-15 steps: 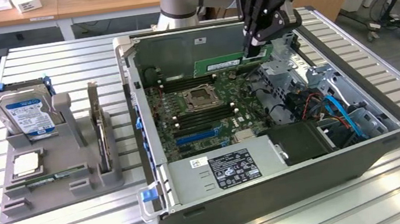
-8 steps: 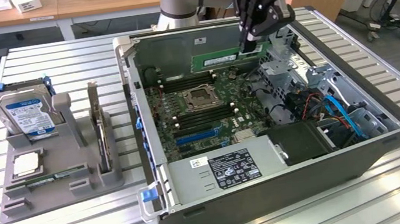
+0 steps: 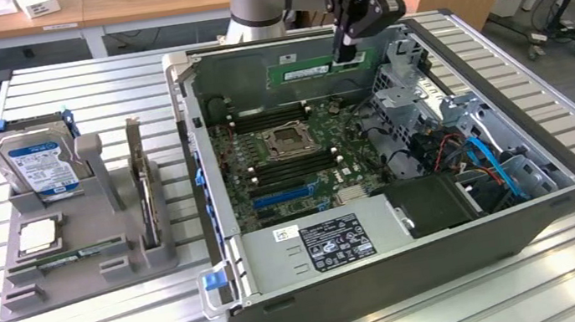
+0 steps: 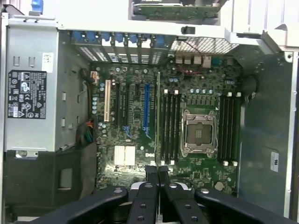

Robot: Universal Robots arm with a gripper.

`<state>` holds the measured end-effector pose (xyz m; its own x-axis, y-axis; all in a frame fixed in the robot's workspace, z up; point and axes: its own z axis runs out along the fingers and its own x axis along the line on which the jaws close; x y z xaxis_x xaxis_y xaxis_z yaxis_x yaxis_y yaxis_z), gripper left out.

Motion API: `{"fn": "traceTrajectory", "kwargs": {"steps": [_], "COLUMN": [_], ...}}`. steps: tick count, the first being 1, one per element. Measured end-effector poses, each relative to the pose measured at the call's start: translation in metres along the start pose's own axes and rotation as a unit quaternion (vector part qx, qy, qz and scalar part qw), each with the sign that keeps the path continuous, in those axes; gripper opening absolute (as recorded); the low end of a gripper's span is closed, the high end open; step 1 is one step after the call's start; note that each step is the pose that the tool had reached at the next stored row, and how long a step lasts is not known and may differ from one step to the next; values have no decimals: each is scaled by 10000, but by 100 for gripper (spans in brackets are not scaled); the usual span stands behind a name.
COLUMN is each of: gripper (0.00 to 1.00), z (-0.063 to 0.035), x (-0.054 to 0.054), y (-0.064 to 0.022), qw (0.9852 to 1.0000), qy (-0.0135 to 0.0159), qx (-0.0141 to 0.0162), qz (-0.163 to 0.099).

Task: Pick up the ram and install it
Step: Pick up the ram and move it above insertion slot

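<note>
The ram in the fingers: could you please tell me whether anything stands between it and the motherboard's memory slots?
Nothing visible does: the ram hangs over the open case, and the memory slots lie uncovered below.

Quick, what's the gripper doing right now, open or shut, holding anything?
Gripper: closed on the ram, held above the motherboard inside the open computer case.

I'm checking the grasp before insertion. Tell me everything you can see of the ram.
The ram is a long, thin green circuit board with a small white label on its face. It hangs level on its long edge, above the motherboard in the open case, seated in no slot. The gripper has its fingers shut on the end toward the exterior view's right; nothing else touches it.
</note>
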<state>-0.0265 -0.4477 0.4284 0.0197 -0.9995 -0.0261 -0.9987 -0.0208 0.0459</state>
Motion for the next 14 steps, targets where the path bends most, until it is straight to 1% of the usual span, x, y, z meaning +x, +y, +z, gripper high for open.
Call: {"fn": "traceTrajectory", "kwargs": {"steps": [9, 14], "gripper": [12, 12], "z": [15, 21], "x": [-229, -274], "y": [-5, -7], "qw": [10000, 10000], "qy": [0, -3], "qx": [2, 3], "qz": [23, 58]}}
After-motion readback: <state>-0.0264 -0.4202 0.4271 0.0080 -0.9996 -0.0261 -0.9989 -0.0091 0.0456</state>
